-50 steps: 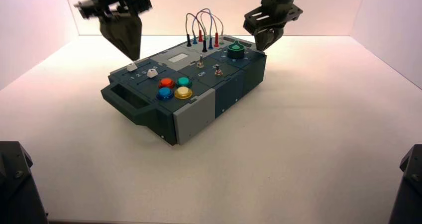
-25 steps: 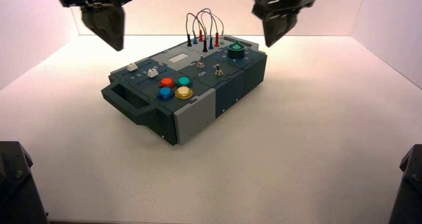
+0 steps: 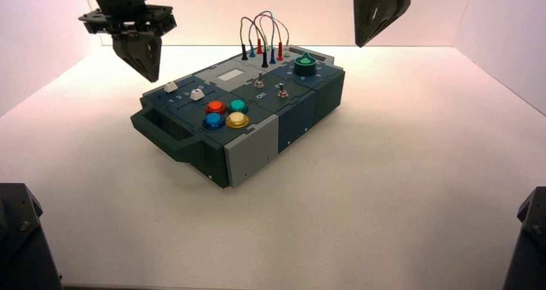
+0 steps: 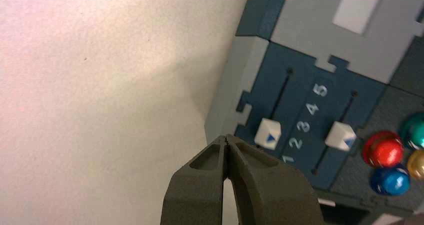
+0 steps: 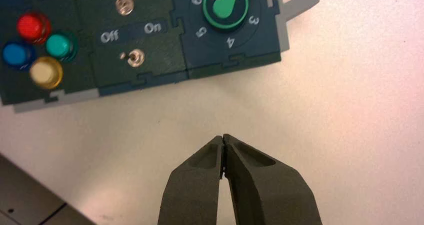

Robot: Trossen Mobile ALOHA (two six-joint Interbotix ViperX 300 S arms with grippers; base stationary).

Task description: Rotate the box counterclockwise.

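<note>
Both claws have shifted over the last second: the right claw (image 3: pixel 362 43) has risen away from the knob end and now stands above the desk's far edge, while the left claw (image 3: pixel 152 78) has drawn leftward, beside the slider end. No displacement of the box (image 3: pixel 253 87) is noted. It lies left of the desk's (image 3: pixel 386 193) centre, slantwise, with the near handle (image 3: pixel 169 125) towards the left edge and the far handle near the far edge.

Each claw is pressed together, pinching nothing. Closed tips at opposite ends would suit pushing the box round rather than gripping it; with both clear of contact, they are probably being repositioned or withdrawn. Whether the counterclockwise turn is complete cannot be determined.

Materials: matte, plastic-looking panels in dark teal and grey, joined by interlocking tabs; 4 glossy round buttons (image 3: pixel 226 113); 2 metallic toggle switches (image 3: pixel 259 80); a round green knob (image 3: pixel 305 64); thin, looped wires (image 3: pixel 265 17).
</note>
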